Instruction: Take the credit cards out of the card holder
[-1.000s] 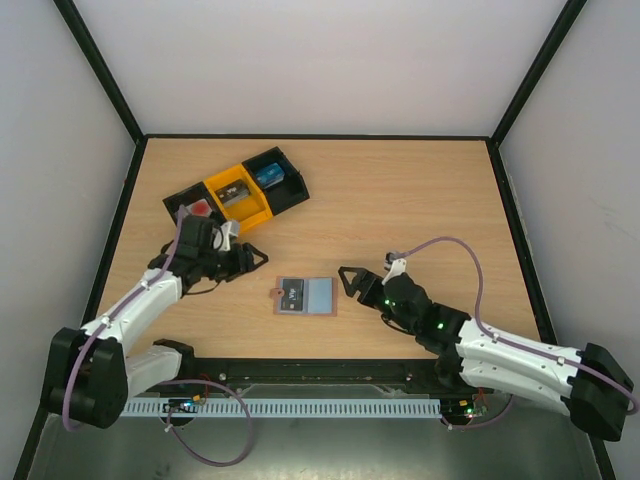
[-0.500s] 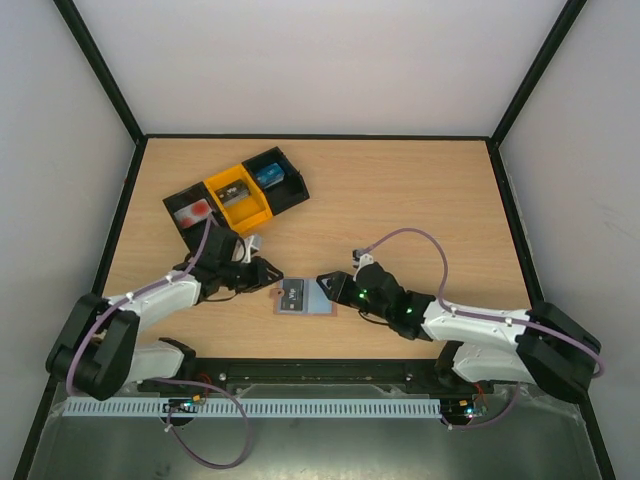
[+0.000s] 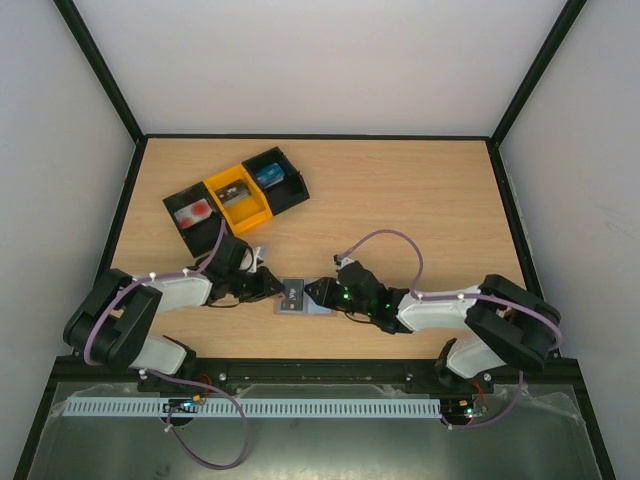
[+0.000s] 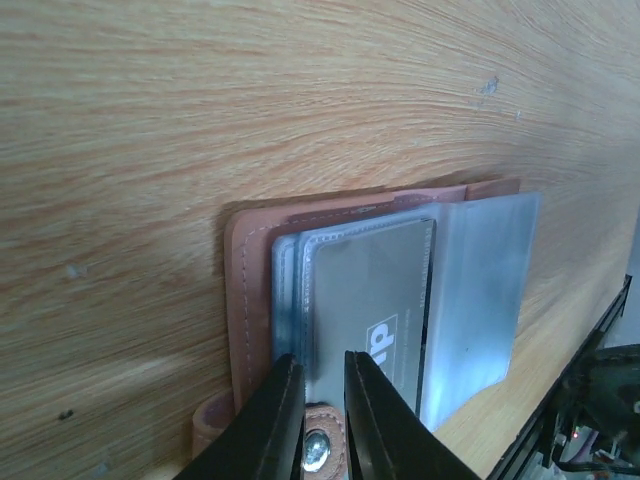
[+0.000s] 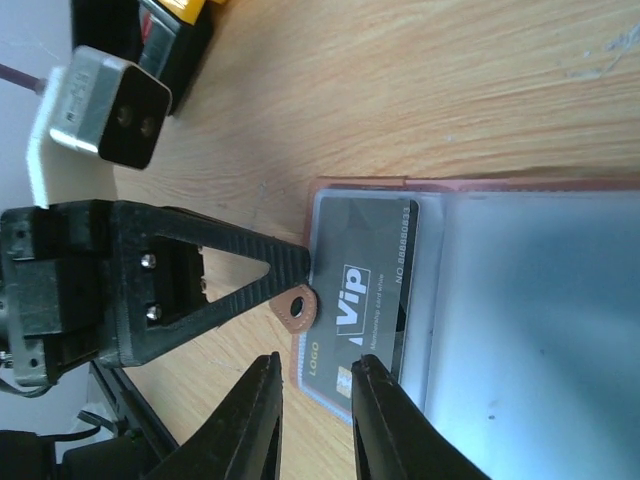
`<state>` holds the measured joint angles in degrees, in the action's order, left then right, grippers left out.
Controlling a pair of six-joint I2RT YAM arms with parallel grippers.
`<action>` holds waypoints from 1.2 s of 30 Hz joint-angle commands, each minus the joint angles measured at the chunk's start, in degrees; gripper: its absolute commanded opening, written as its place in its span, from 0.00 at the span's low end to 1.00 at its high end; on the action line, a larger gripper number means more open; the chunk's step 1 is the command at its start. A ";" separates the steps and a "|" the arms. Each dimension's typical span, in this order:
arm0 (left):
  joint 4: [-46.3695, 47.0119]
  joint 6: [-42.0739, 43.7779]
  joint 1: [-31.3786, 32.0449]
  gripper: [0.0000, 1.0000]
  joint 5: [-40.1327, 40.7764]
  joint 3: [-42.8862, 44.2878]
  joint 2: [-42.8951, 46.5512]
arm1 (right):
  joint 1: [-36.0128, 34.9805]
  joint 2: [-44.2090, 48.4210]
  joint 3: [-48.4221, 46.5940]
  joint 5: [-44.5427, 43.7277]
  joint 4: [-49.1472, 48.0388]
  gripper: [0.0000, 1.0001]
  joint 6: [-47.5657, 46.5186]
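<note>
The card holder [image 3: 312, 303] lies open and flat near the front middle of the table, with a brownish rim [image 4: 245, 300] and clear sleeves. A dark credit card [image 5: 372, 285] with pale "VIP" print sits in the left sleeve and also shows in the left wrist view [image 4: 370, 290]. My left gripper [image 3: 271, 290] comes in low from the left. Its jaws [image 4: 320, 362] are nearly together over the holder's edge, just above the snap tab [image 4: 318, 447]. My right gripper [image 3: 323, 293] comes from the right. Its narrowly parted jaws [image 5: 315, 362] hover over the holder's right half, gripping nothing.
A black-and-yellow three-section tray [image 3: 236, 195] holding small items sits at the back left. The left arm's finger [image 5: 240, 270] and its wrist camera [image 5: 110, 110] are close in front of my right gripper. Black frame walls [image 3: 130, 200] edge the table.
Both arms have moved in from either side to meet at the card holder. Both sets of jaws have narrowed from wide apart to nearly together.
</note>
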<state>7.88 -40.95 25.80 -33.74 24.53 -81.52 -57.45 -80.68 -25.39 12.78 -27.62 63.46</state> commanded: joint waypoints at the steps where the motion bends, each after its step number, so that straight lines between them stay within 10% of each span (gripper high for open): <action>1: -0.09 1.66 0.71 0.12 2.96 -0.81 -1.01 | -0.38 -4.29 -2.12 2.87 -4.18 0.20 0.16; 36: -0.86 0.18 2.06 0.03 9.39 -3.31 0.81 | -0.40 -17.15 -2.93 1.53 -11.88 0.14 1.63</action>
<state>10.00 -40.75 27.73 -27.70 22.85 -80.42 -57.45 -96.53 -27.27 15.90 -37.85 64.79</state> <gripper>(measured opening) 0.028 0.144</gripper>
